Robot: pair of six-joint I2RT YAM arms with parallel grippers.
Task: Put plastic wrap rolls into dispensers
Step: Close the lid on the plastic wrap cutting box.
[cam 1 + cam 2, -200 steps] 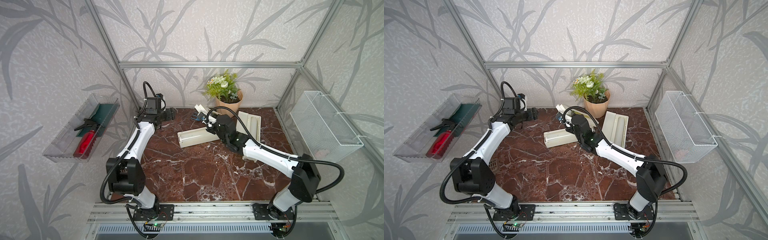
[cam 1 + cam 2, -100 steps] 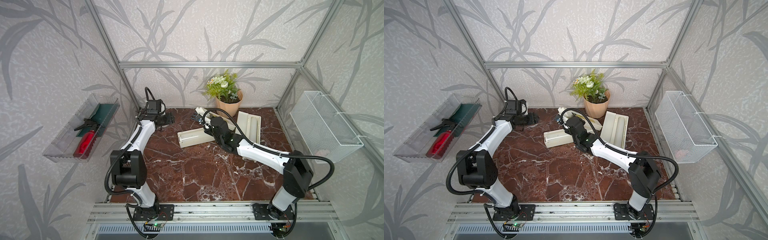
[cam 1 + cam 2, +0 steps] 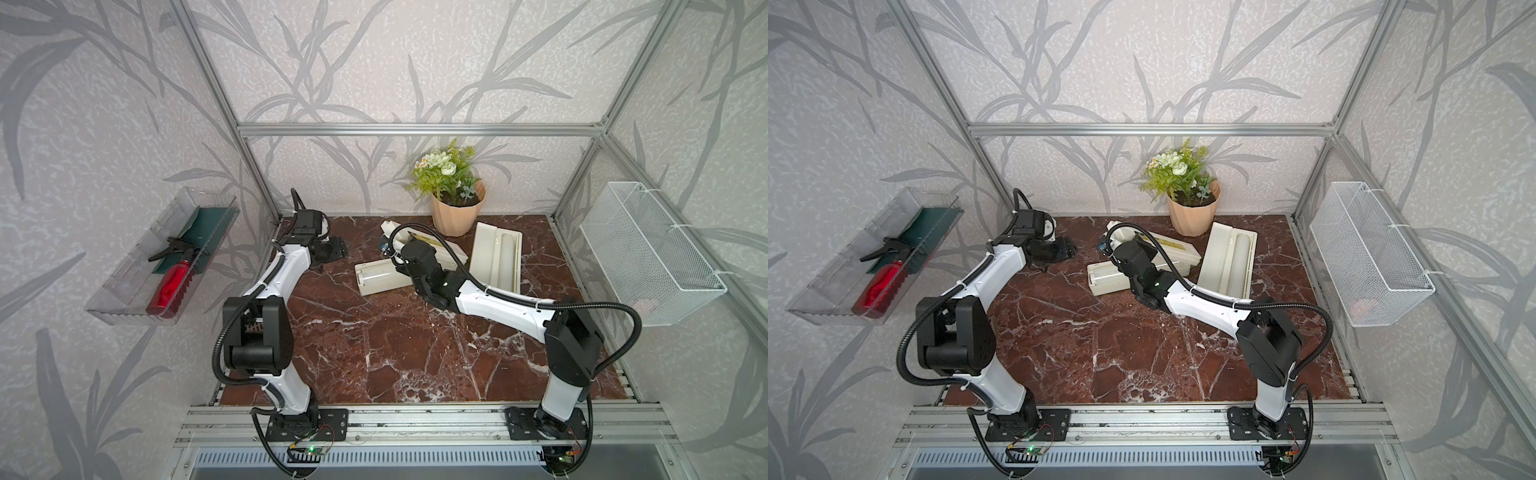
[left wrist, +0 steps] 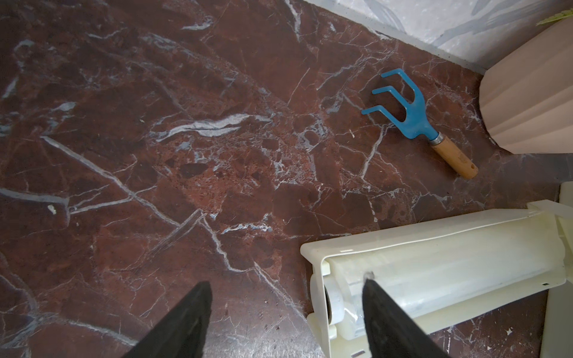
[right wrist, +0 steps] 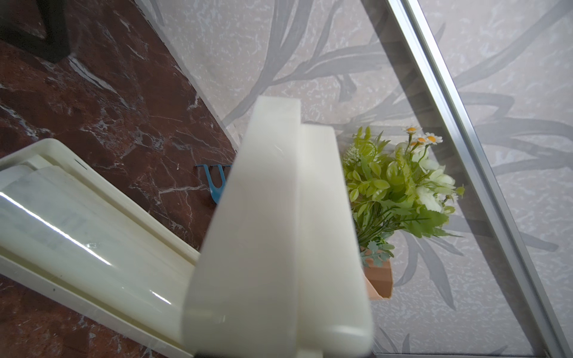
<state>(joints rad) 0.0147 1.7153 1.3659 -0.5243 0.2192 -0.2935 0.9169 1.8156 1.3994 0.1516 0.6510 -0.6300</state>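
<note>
Red-brown marble covers the table (image 3: 374, 353), and leaf wallpaper is on the walls. In both top views we see the centre dispenser (image 3: 376, 280) lying toward the back of the table. The side dispenser (image 3: 1227, 257) lies open near the pot (image 3: 455, 212), on the right, with the side roll (image 3: 505, 257) inside it. The right gripper (image 3: 394, 253) is closed on the lid (image 3: 436, 247) of the centre dispenser and holds it raised above the box. The left gripper (image 3: 332, 251) is near the back left corner, close to the end of the centre dispenser, with its jaws wide apart and nothing between them. In the left wrist view, the two black fingers (image 4: 192, 316) stand far apart over bare marble. One finger overlaps the end of the centre dispenser (image 4: 434, 235); we cannot tell if it touches. The centre roll (image 4: 440, 279) lies inside this box, its tube end showing. A blue rake (image 4: 412, 121) with a wooden handle lies beside the pot (image 4: 533, 102). In the right wrist view, the lid (image 5: 266, 232) fills the middle, very close and blurred; the fingers themselves are hidden. Beside it lies the centre dispenser (image 5: 93, 310) with the centre roll (image 5: 77, 241) in it, and behind it we see the rake (image 5: 215, 183) and the plant (image 5: 400, 192).
</note>
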